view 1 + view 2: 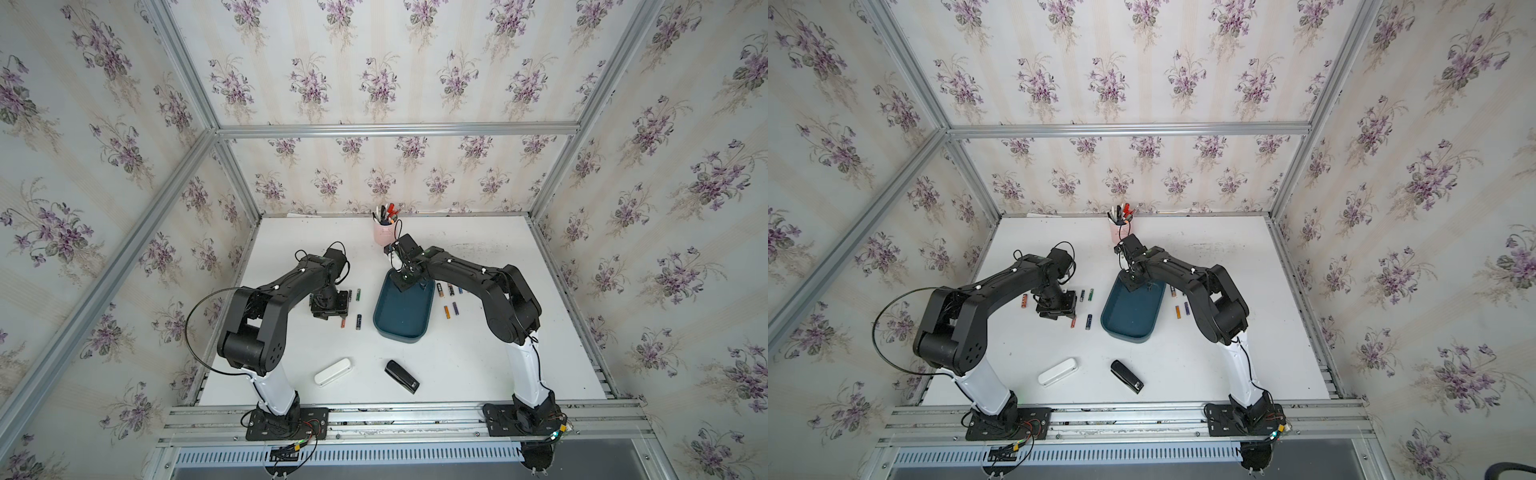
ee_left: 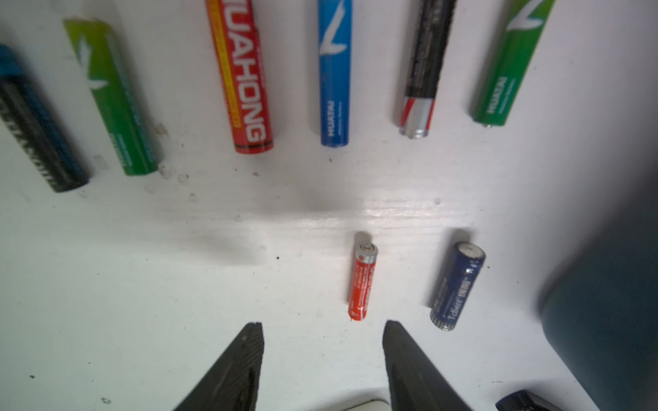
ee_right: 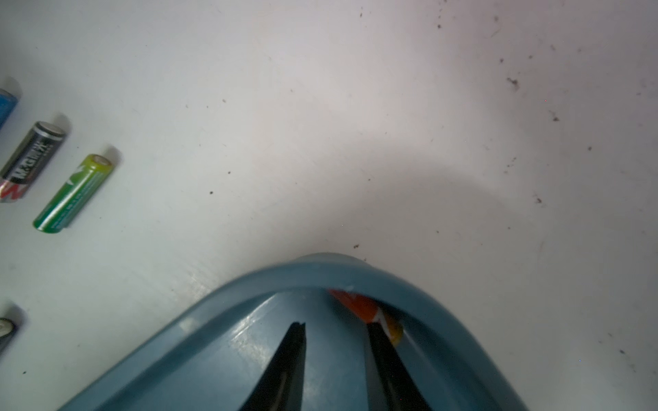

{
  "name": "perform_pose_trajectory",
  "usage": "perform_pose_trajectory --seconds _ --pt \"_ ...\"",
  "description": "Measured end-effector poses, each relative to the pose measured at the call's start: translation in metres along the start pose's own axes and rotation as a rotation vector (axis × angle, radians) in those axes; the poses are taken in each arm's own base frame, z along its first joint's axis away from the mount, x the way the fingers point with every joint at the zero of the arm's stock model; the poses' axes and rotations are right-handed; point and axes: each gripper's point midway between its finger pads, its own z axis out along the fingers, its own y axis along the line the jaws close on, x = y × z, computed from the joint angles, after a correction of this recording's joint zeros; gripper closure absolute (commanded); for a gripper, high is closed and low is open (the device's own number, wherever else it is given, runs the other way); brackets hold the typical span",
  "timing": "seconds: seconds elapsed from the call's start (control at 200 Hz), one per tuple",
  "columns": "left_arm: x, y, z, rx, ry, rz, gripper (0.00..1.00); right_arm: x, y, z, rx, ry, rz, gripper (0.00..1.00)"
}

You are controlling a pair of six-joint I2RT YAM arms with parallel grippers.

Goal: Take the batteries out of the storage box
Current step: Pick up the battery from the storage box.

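Observation:
The teal storage box [image 1: 399,338] lies mid-table in both top views. My right gripper [image 3: 336,327] is open inside the box's far corner, nothing between its fingers. An orange battery [image 3: 366,309] lies against the box wall [image 3: 320,274], just outside one finger. My left gripper [image 2: 322,325] hangs open over the bare table left of the box, holding nothing. A small red battery [image 2: 363,281] and a dark blue one [image 2: 457,284] lie just ahead of its tips. Several more batteries lie in a row beyond, among them a red one [image 2: 242,78] and a blue one [image 2: 333,78].
More batteries [image 1: 358,295] lie right of the box [image 1: 446,311] and beside the left gripper. A pink pen cup [image 1: 384,232] stands at the back, close behind the right wrist. A white case [image 1: 332,372] and a black stapler [image 1: 401,376] lie near the front.

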Motion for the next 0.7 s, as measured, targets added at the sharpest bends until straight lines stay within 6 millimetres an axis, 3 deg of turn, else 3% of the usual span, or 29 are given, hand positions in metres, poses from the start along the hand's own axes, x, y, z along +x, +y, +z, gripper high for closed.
perform_pose_trajectory --seconds 0.3,0.704 --pt "-0.002 -0.001 -0.001 0.001 -0.004 0.004 0.41 0.014 -0.001 0.008 0.007 0.021 -0.01 0.66" --pt "-0.01 -0.006 -0.001 0.019 -0.011 0.009 0.41 0.001 0.008 -0.017 0.01 -0.055 -0.044 0.59"
